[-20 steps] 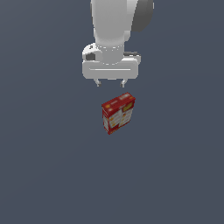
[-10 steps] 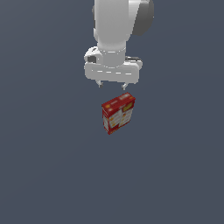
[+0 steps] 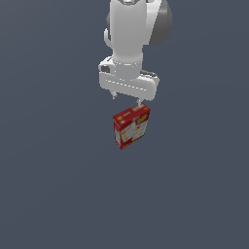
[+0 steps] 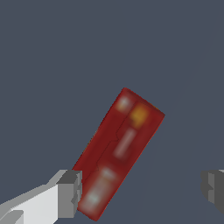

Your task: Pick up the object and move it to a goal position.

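Exterior view shows what the wrist camera cannot: the white Panda arm (image 3: 131,39) coming down from the top of the picture, its gripper (image 3: 127,99) hanging just above the small red box (image 3: 131,127), which stands on the plain dark grey floor (image 3: 53,185) near the middle of the scene. From here the box shows a broad face with white and yellow-orange panels and a narrow red top edge, and it stands turned so that one corner faces the camera; one fingertip sits just over its top corner on the exterior view's right. The wrist view gives what is lost there: the box (image 4: 120,151) seen from above as a long red strip with blurred pale and orange marks, its long axis running slantwise across the line between the two fingers (image 4: 70,192). The jaws stand wide apart, nothing held; one grey pad lies right beside the near end of the box, and whether it touches is unclear, the other pad well clear of it.
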Controlling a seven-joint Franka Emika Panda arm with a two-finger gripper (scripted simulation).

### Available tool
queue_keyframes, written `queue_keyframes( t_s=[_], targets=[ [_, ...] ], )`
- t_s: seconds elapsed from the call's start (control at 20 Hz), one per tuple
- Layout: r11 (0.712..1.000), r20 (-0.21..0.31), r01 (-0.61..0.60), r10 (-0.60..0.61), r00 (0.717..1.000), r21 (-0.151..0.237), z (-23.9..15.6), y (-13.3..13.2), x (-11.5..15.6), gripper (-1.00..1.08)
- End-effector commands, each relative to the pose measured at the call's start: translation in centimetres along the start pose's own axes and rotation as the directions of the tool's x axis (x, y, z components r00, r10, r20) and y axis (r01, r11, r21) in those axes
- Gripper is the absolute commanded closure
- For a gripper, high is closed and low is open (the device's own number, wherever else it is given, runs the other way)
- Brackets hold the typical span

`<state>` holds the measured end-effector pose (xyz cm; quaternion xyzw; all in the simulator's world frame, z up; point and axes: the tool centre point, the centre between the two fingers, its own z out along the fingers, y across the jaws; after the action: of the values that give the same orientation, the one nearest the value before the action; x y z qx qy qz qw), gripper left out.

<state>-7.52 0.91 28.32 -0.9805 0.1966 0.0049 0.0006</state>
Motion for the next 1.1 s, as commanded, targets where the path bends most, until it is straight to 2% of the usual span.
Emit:
queue_keyframes(
  t_s=[0.0,0.4,1.05],
  targets=[
    [0.998,-0.001,-0.060,0.060,0.998,0.000,0.4,-0.2,-0.1,-0.92],
    [0.969,-0.004,-0.246,0.246,0.969,0.001,1.8,-0.9,-0.3,-0.92],
    [0.878,-0.008,-0.479,0.479,0.878,0.005,3.7,-1.8,-0.8,-0.92]
  ],
)
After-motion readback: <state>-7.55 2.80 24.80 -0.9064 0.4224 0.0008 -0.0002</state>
